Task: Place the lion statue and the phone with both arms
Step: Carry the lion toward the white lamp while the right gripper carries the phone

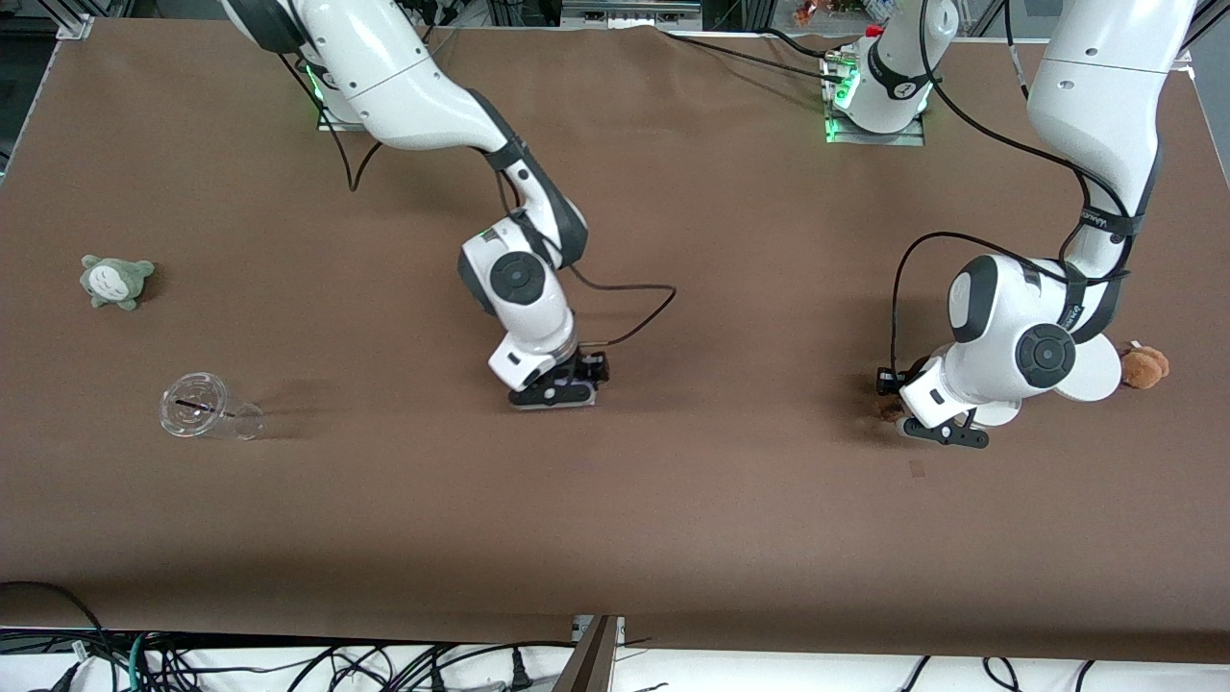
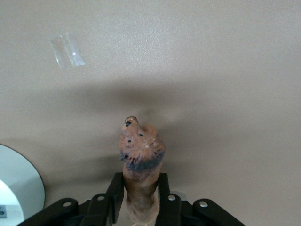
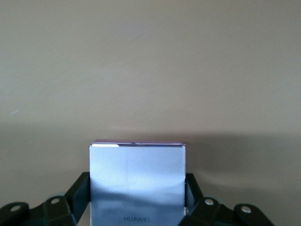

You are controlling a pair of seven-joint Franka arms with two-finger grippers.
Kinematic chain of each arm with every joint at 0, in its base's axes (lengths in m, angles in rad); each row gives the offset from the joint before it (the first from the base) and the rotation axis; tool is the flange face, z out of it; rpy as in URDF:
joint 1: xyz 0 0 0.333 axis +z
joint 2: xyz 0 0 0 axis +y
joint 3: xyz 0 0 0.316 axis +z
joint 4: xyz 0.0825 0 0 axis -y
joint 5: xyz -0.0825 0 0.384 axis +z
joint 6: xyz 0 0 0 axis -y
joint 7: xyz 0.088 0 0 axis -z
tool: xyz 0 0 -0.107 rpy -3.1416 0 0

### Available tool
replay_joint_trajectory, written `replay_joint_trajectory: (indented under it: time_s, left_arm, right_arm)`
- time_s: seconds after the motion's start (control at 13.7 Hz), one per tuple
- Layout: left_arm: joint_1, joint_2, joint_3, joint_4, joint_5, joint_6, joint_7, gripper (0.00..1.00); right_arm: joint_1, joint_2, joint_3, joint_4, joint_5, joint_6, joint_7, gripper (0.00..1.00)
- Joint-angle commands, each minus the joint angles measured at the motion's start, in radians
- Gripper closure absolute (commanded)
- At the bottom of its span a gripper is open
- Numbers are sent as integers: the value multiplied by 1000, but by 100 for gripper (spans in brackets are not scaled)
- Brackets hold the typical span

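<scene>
Both task items are judged to be in grasp, so pick-up is taken as done; carrying and setting down are left. No marked drop-off spot is seen, so the destination cannot be told.

The bench is covered edge to edge by a plain brown sheet, faintly creased. Aluminium framing and cluttered shelving are seen along the bases' edge of the room; cables hang below the edge nearest the front camera. Both arm bases show green lights.

The right gripper is held low over the middle of the bench. In the right wrist view its fingers are clamped on the long edges of the phone, pale face toward the camera, a purple edge along its outer end. Whether the phone is touching the bench cannot be told.

The left gripper is held low toward the left arm's end of the bench. In the left wrist view its fingers are clamped on the body of the lion statue, the maned head pointing out past the fingertips.

A white round disc lies just beside the left gripper, partly hidden by the wrist. A brown plush toy sits touching or just beside its rim. A clear plastic cup stands upright toward the right arm's end; a grey-green plush sits farther from the front camera than the cup. A small strip of clear tape is stuck to the sheet near the lion statue.
</scene>
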Motion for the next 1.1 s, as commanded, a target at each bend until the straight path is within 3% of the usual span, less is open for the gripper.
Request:
replay_joint_trajectory:
  time_s: [0.0, 0.07, 0.15, 0.29, 0.44, 0.58, 1.02]
  left_arm:
    - [1, -1, -3, -3, -16, 12, 12, 100]
    - [1, 1, -3, -3, -16, 11, 11, 98]
    - [1, 1, -3, -5, -16, 11, 9, 89]
    - [1, -1, -3, -3, -16, 6, 7, 64]
    - [1, -1, -3, -2, -16, 4, 7, 31]
    - [1, -1, -5, -2, -16, 4, 7, 18]
    - [17, -49, -23, 5, -31, -48, 17, 0]
  right_arm:
    - [-113, -25, 23, 112, -1, -196, -158, 70]
    - [-136, -23, 21, 143, -2, -275, -195, 70]
    - [-165, -25, 17, 160, -2, -314, -229, 70]
    - [-245, -25, 15, 162, -1, -334, -293, 70]
    - [-322, -25, 15, 159, -4, -357, -368, 70]
    - [-387, -22, 13, 140, -7, -360, -468, 70]
    - [-481, -14, 13, 90, -4, -357, -504, 70]
